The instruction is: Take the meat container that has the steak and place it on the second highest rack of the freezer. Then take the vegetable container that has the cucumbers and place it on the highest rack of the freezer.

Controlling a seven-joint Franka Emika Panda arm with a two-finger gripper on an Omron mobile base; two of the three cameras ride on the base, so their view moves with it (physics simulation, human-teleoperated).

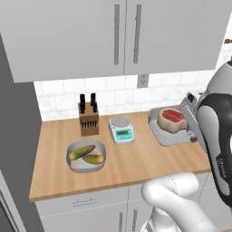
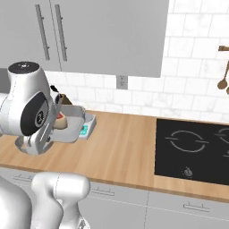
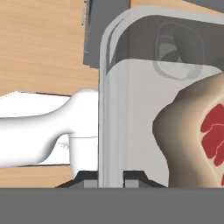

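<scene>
Left base view: the meat container (image 1: 168, 131) with the steak (image 1: 172, 118) is held in the air by the gripper, right of the scale (image 1: 121, 130). It appears slightly tilted, its right edge hidden behind the arm. The vegetable container (image 1: 86, 156) with the cucumbers (image 1: 87, 154) rests untouched, left of the scale and in front of the knife block (image 1: 88, 118). Judgement: neither container is stored yet; the first transfer is past the grasp, with the meat container lifted, and the whole second transfer remains.

Right base view: the arm's bulk covers most of the meat container (image 2: 74, 117), which is held just left of the scale (image 2: 86, 127). A cooktop (image 2: 192, 150) is set well to the right of the scale. No freezer is visible, so the base likely has to drive before any placing.

Hand view: the tool (image 3: 110, 180) straddles the container's rim wall (image 3: 103, 109), one fingertip (image 3: 87, 179) on each side, pinching it. The steak (image 3: 197, 135) lies inside, right of that wall. Judged obstacles: the scale close beside the container, and the upper cabinets (image 1: 90, 31) overhead
</scene>
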